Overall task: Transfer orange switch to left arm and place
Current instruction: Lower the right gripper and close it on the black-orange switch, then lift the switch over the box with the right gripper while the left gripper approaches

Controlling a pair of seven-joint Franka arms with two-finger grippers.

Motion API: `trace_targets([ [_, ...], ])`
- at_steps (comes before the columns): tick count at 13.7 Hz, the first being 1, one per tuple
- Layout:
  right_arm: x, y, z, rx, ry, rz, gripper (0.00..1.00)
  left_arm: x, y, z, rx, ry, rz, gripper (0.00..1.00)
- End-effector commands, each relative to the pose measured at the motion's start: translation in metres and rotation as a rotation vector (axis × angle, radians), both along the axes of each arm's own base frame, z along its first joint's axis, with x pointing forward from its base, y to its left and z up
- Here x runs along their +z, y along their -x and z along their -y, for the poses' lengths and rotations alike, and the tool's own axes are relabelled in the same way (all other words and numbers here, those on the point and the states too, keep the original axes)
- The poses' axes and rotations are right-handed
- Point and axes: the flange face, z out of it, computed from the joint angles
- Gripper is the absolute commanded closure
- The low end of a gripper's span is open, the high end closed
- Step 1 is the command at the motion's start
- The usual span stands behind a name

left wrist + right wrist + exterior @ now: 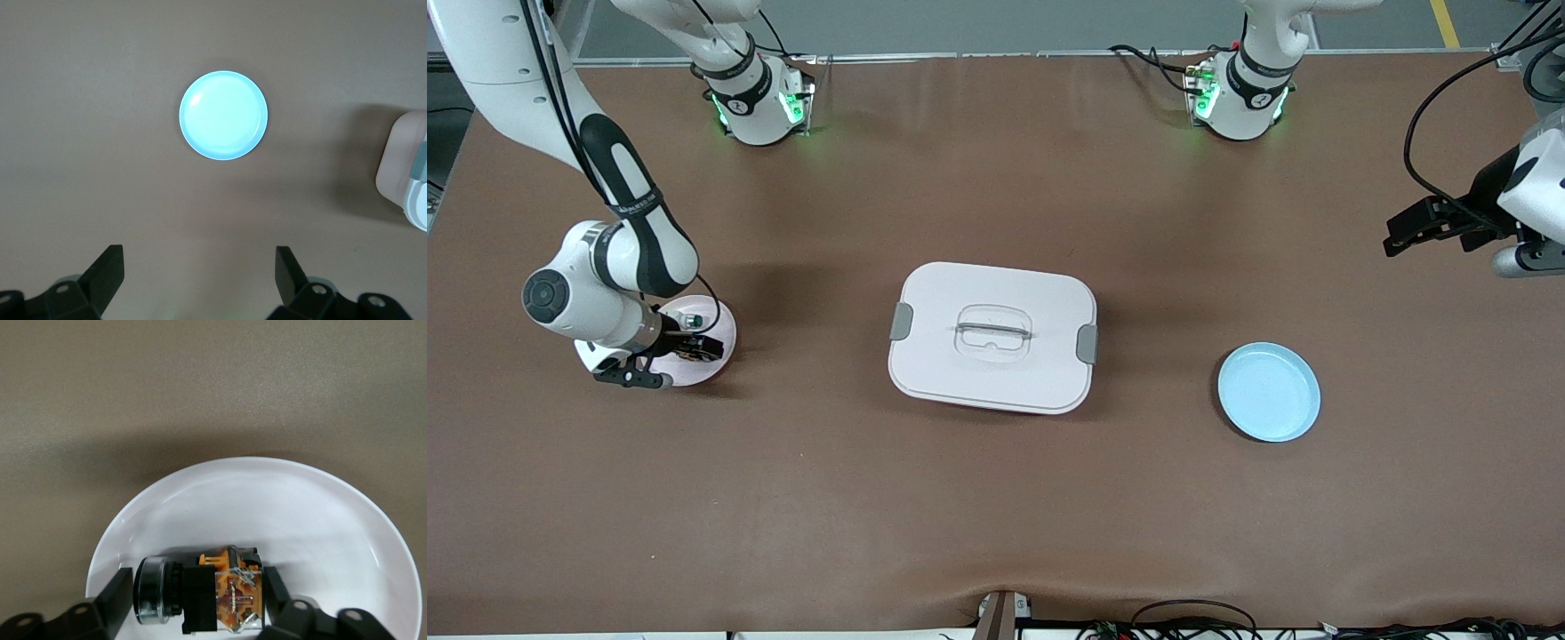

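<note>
Front view: the right gripper [660,360] is down on the white plate [716,336] near the table's [996,516] right-arm edge; the box [992,336] sits mid-table. Left wrist view: the left gripper [200,283] – jaws wide – hovers near the blue plate [223,115]. Right wrist view: fingers [117,597] flank the orange switch [200,597] in the plate – grip unclear.

A brown table [996,498] filled the room's middle; grey floor [996,27] with a yellow stripe [1445,22] ran along its edge.
</note>
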Motion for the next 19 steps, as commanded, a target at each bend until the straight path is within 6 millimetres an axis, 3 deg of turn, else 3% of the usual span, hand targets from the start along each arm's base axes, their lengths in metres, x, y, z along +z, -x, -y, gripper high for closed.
trace_targets([
  [1,0.000,0.001,0.002,0.018,0.002,-0.013,1.00,0.003,-0.002,-0.002,-0.008,-0.006,-0.007,0.00],
  [5,0.012,-0.003,0.004,0.007,-0.010,-0.054,1.00,0.003,-0.002,-0.002,-0.008,-0.006,-0.007,0.00],
  [11,0.078,-0.019,-0.013,-0.100,-0.062,-0.154,1.00,0.003,-0.002,-0.002,-0.008,-0.006,-0.007,0.00],
  [14,0.103,-0.026,-0.043,-0.255,-0.162,-0.215,1.00,0.005,-0.001,0.000,-0.011,-0.006,-0.004,0.00],
  [19,0.143,-0.042,-0.127,-0.461,-0.125,-0.259,1.00,0.026,0.003,0.010,-0.005,0.091,0.021,0.00],
])
